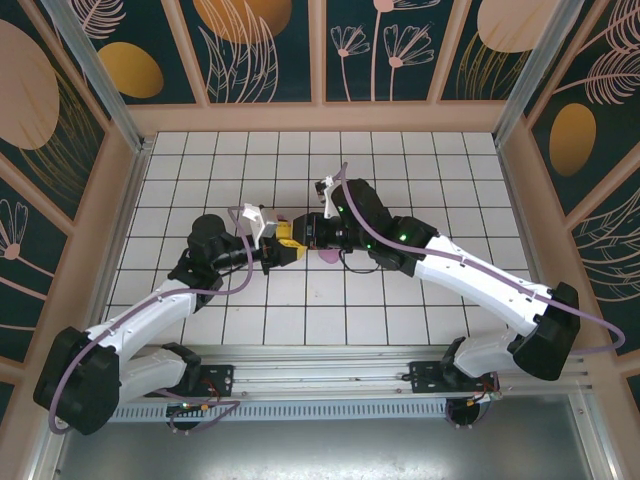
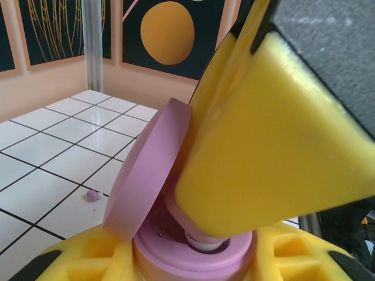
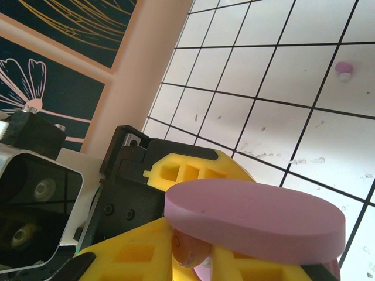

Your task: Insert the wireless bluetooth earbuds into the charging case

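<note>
Earbud (image 2: 202, 240) has its tip in the well of the open case (image 2: 170, 264), pinched by the narrow right gripper (image 3: 188, 260), which comes in from 1 o'clock in the left wrist view. The lid (image 2: 146, 170) is tilted up at 10 o'clock. The left gripper (image 2: 190, 266) clamps the case base between both fingers near the middle of the tiled surface (image 1: 400, 160), and a loose earbud (image 2: 92, 195) lies on the surface, apart at 10 o'clock of the case.
</note>
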{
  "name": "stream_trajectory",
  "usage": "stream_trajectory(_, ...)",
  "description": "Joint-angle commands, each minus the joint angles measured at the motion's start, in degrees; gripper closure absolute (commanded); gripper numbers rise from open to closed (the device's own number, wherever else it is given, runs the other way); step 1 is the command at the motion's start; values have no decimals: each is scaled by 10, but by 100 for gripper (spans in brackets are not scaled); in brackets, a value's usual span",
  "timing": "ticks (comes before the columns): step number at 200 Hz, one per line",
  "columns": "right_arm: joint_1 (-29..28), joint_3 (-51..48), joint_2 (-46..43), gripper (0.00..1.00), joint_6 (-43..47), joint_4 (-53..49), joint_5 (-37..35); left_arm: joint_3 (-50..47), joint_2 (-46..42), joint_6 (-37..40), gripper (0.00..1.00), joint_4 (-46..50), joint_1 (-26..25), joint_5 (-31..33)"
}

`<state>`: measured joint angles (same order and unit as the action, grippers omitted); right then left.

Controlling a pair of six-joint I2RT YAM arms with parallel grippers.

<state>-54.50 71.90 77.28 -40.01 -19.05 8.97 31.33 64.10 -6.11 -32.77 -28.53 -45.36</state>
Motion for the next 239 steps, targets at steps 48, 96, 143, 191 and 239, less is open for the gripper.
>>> stream_trajectory(48,-11,-1,-5,76,-10,-58,-24,6,-30,18,100,-33,-3,-1)
stream_trajectory(96,-12,5,-8,74,-13,-72,-41,7,-30,19,100,-29,-3,-1)
stream_trajectory(143,-16,25,-4,73,-12,-94,-64,8,-30,24,100,-23,-3,1)
stream_trajectory(191,-17,40,-1,72,-11,-104,-77,8,-28,29,100,-16,-3,1)
stream_trajectory(239,-18,52,0,70,-13,-105,-76,7,-25,33,100,-13,-3,2)
